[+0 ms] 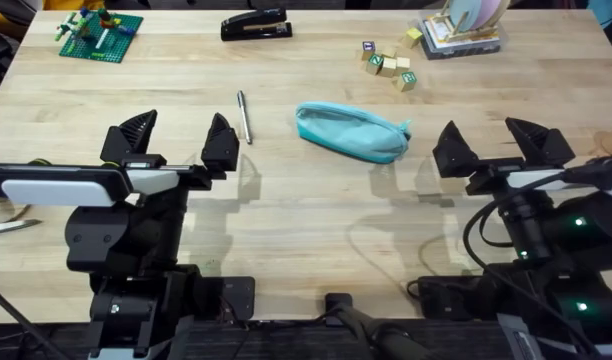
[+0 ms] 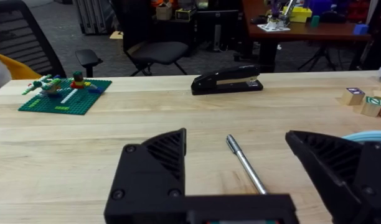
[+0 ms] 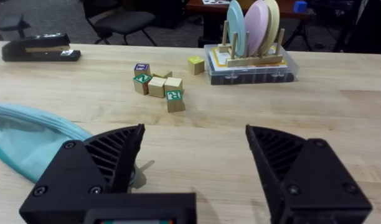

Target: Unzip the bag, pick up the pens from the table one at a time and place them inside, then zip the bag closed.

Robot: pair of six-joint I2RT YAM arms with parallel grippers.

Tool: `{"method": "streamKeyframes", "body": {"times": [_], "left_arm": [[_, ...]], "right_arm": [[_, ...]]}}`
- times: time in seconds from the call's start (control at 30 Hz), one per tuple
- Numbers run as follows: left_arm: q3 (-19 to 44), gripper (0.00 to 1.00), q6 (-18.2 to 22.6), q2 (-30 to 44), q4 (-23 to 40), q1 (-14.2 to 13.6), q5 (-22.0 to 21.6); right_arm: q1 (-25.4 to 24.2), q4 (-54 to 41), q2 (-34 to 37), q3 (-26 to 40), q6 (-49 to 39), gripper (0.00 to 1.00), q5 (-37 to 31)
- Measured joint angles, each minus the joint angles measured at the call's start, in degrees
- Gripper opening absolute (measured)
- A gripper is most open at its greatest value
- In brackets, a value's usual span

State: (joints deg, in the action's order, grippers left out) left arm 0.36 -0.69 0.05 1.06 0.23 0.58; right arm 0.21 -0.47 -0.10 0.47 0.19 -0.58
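Nearest, the left gripper (image 1: 174, 140) and right gripper (image 1: 502, 142) hover over the table (image 1: 306, 215), fingers spread wide, holding nothing. Beyond them the teal bag (image 1: 351, 131) lies mid-table, with the silver pen (image 1: 244, 116) well to its left on the wood. Farther back sits a black stapler (image 1: 255, 25).

1. A dark office chair (image 2: 154, 50) is standing on grey carpet (image 2: 66, 43) beyond the table's far edge.
2. A dark wooden desk (image 2: 302, 34) is sitting farther right, carrying colourful clutter.
3. Another chair (image 3: 119, 22) is standing behind, its legs showing on the same carpet.
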Motion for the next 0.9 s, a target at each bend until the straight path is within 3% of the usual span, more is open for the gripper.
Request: {"method": "streamKeyframes", "body": {"times": [0.63, 0.9], "left_arm": [[0.0, 0.992, 0.0, 0.0, -2.0, 0.0, 1.4], [3.2, 0.992, 0.0, 0.0, 5.1, 0.0, 3.1]], "right_arm": [[0.0, 0.1, 0.0, 0.0, 0.0, 0.998, 0.7], [0.0, -2.4, 0.1, 5.4, 0.0, 0.998, 2.5]]}}
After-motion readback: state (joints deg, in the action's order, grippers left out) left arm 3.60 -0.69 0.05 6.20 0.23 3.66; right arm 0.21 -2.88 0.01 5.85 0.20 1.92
